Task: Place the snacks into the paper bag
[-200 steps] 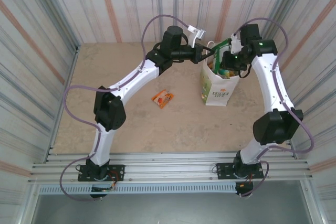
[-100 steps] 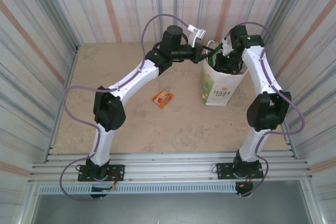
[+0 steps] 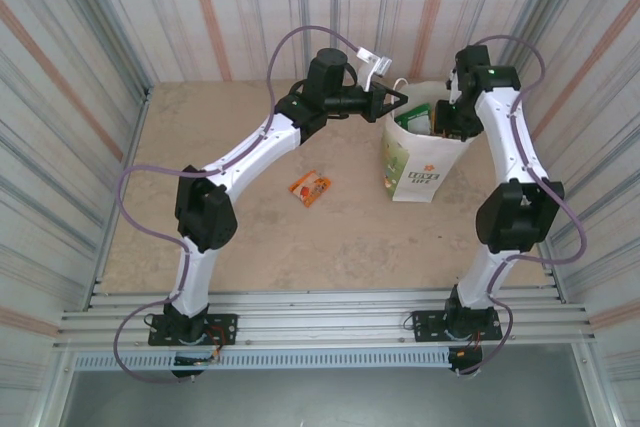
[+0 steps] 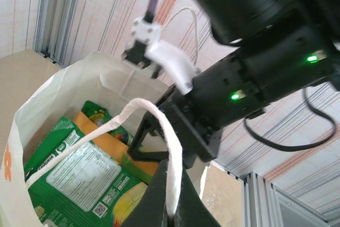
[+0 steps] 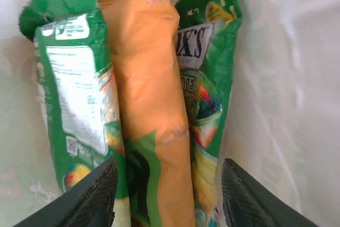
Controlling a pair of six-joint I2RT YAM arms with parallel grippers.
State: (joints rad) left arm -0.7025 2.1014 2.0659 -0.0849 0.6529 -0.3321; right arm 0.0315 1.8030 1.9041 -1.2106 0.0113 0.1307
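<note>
Packets (image 5: 79,89) stand inside the paper bag (image 3: 415,175); one orange packet (image 3: 310,188) lies on the worktop (image 3: 300,242), not yet bagged. Left end effector (image 4: 169,208) pinches the bag's handle (image 4: 159,123); right end effector (image 5: 170,187) hangs open, empty.

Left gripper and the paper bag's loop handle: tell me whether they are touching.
Touching. The left wrist view shows the loop handle running down into the left gripper, pinched between its closed fingertips.
</note>
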